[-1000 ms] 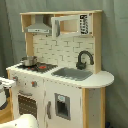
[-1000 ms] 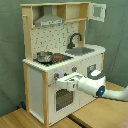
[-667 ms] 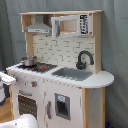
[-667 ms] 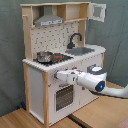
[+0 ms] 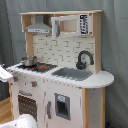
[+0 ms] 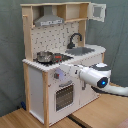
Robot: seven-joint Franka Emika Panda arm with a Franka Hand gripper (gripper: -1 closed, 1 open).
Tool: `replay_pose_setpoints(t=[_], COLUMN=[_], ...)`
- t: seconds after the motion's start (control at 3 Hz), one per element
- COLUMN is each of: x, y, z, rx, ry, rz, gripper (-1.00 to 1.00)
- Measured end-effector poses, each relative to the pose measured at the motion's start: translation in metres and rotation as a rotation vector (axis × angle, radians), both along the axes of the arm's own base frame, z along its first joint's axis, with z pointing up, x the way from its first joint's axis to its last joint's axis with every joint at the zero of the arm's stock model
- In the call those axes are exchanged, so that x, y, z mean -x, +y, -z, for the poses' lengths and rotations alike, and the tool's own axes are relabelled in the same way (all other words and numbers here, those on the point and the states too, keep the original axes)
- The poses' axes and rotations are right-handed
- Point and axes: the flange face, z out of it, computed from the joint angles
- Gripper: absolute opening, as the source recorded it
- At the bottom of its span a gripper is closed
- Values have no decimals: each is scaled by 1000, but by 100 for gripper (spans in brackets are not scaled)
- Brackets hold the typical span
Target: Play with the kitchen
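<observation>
Kitchen (image 6: 60, 60): stands upright on the wooden floor (image 6: 30, 120), unmoved, oven door (image 6: 64, 96) closed.
Pot (image 6: 44, 56): sits on the stovetop, untouched.
Arm (image 6: 92, 75): has risen and shifted slightly toward the second exterior view's right, its tip now at the knob panel (image 6: 59, 75).
Jaws: cannot tell whether spread or closed.
Meaning: likely about to work a knob.

Soft, even indoor light; both exterior views blurry.

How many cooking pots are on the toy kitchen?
1. The pot sits on the stovetop, on the side away from the sink; none other shows, though cupboards could hide more.
</observation>
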Motion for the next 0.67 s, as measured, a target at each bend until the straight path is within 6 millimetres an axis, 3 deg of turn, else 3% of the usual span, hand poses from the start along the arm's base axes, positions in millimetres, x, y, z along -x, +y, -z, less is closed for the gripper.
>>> replay_pose_setpoints(t=[0.33, 0.67], x=[1, -4], y=[-7, -28], z=[22, 35], rx=[135, 169], ry=[13, 37], rz=[-22, -29], gripper=[100, 100])
